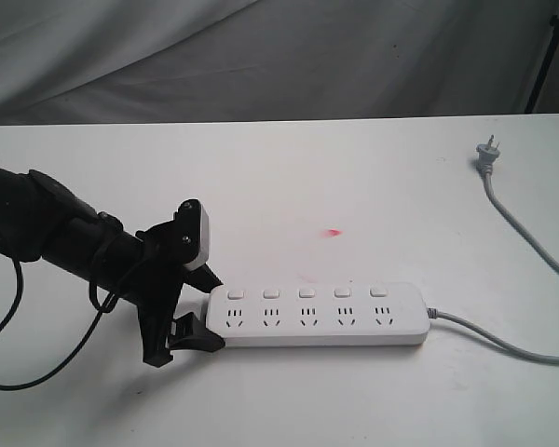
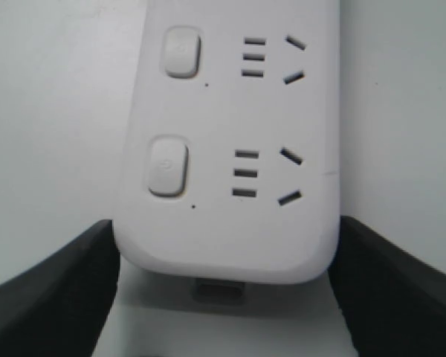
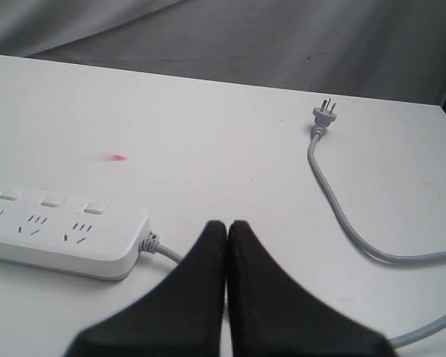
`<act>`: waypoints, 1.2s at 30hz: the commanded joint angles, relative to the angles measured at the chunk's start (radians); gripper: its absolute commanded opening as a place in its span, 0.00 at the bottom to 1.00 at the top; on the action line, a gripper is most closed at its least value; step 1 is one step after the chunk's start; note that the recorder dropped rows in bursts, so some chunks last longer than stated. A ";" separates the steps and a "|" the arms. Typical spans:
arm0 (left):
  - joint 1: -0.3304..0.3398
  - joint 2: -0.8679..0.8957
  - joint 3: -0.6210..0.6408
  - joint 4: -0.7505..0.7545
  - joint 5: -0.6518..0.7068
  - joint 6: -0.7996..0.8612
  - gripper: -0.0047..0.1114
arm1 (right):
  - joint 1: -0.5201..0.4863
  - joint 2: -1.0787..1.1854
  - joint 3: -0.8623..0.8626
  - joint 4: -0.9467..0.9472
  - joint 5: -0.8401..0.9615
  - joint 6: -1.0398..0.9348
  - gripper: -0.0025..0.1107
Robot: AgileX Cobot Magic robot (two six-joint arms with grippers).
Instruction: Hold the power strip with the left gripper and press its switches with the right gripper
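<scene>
Exterior view | left gripper [image 1: 208, 312]: black jaws wide, clamped across rounded left end of long white plastic power strip [image 1: 354, 331] | strip: flat on white table [image 1: 261, 168], likely light, stiff, slick; best held by its sides | small white square switches [image 1: 306, 292]: untouched | right gripper [image 3: 227, 223]: closed, empty, beyond the strip's grey cord [image 1: 503, 340] end, well apart
</scene>
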 commanded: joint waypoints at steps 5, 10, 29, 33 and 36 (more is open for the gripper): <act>-0.005 0.002 -0.006 -0.011 -0.017 0.001 0.04 | 0.003 -0.006 0.003 -0.009 -0.046 0.001 0.02; -0.005 0.002 -0.006 -0.011 -0.017 0.001 0.04 | 0.003 -0.006 0.003 -0.009 -0.153 0.001 0.02; -0.005 0.002 -0.006 -0.011 -0.017 0.001 0.04 | 0.003 -0.006 0.003 -0.009 -0.333 0.001 0.02; -0.005 0.002 -0.006 -0.011 -0.017 0.001 0.04 | 0.003 -0.006 0.003 -0.009 -0.333 0.001 0.02; -0.005 0.002 -0.006 -0.011 -0.017 0.001 0.04 | 0.003 -0.006 0.003 -0.009 -0.333 0.001 0.02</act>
